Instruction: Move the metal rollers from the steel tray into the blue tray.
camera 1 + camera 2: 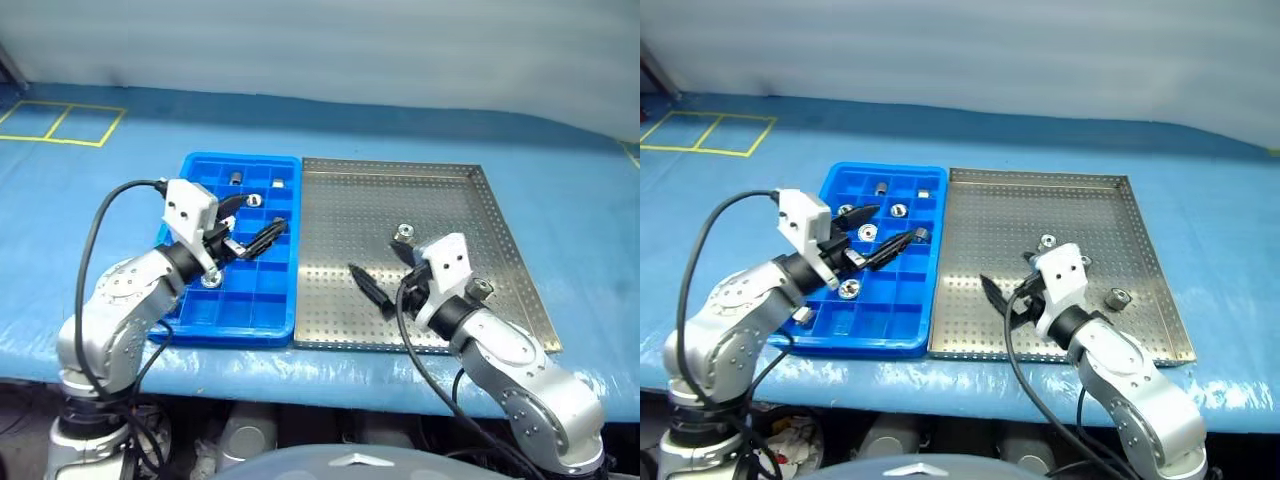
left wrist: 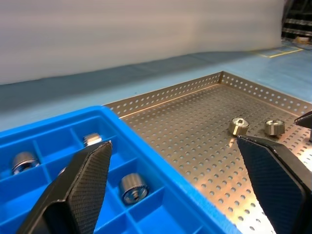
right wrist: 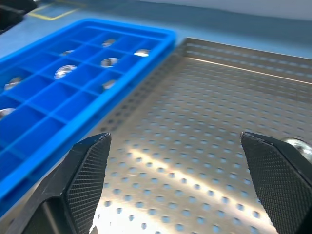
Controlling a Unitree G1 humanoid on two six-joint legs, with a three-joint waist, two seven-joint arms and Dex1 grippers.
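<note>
The blue tray (image 1: pixel 200 310) lies left of the steel tray (image 1: pixel 450 200), their long sides touching. Several metal rollers sit in the blue compartments, such as one (image 1: pixel 253 200) near the far end and another (image 2: pixel 133 187). Three rollers lie on the perforated floor: two (image 1: pixel 404 232) mid-tray and one (image 1: pixel 480 290) toward the front right. My left gripper (image 1: pixel 252 222) hovers open and empty over the blue tray's right half, pointing toward the steel tray. My right gripper (image 1: pixel 384 268) is open and empty above the steel tray's front middle, just in front of the mid-tray rollers.
Both trays rest on a blue table cover (image 1: pixel 120 200). Yellow tape squares (image 1: pixel 60 122) mark its far left corner. The table's front edge (image 1: pixel 330 375) runs just in front of the trays. A pale wall (image 1: pixel 320 50) closes off the back.
</note>
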